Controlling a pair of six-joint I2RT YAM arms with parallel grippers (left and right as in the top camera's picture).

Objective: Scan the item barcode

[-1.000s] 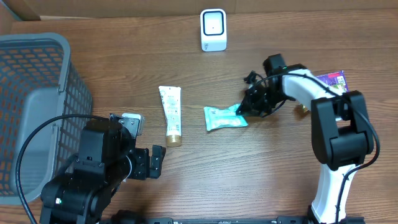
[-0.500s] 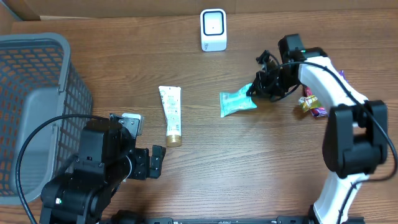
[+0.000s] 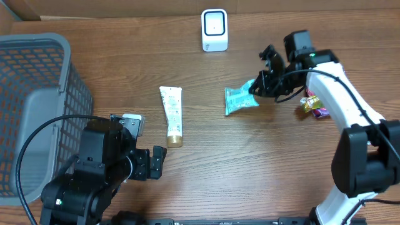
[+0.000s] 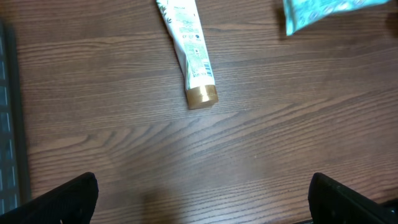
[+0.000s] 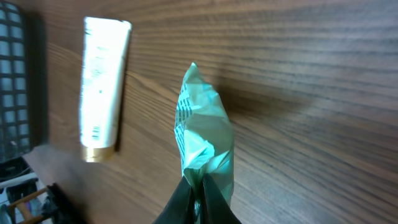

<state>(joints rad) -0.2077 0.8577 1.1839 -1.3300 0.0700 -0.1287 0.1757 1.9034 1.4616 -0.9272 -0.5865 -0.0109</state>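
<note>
One crinkled teal plastic packet [image 3: 240, 100] hangs from the right tool [image 3: 255, 89], whose jaws are pinched tight on one end of it. In the right wrist view the packet [image 5: 204, 134] stands out from the closed fingertips and throws a shadow on the wood beside it; its printing is too crumpled to read. It sits right of centre, nearer than the small white box-shaped scanner [image 3: 214, 29] at the far edge, with open wood between them. To its left lies a cream plastic tube with a gold cap [image 3: 171, 114], cap toward the near side. Open grain of the brown wood-grain counter [image 3: 250, 175] stretches across the near right. A grey mesh basket [image 3: 34, 94] takes up the left edge, cut off by the frame. The left tool [image 4: 205, 202] is spread wide over plain wood at near left. Beside the right arm, bright wrapped things [image 3: 315, 106] are partly hidden and too small to name. A tan board [image 3: 125, 7] runs along the back.
</note>
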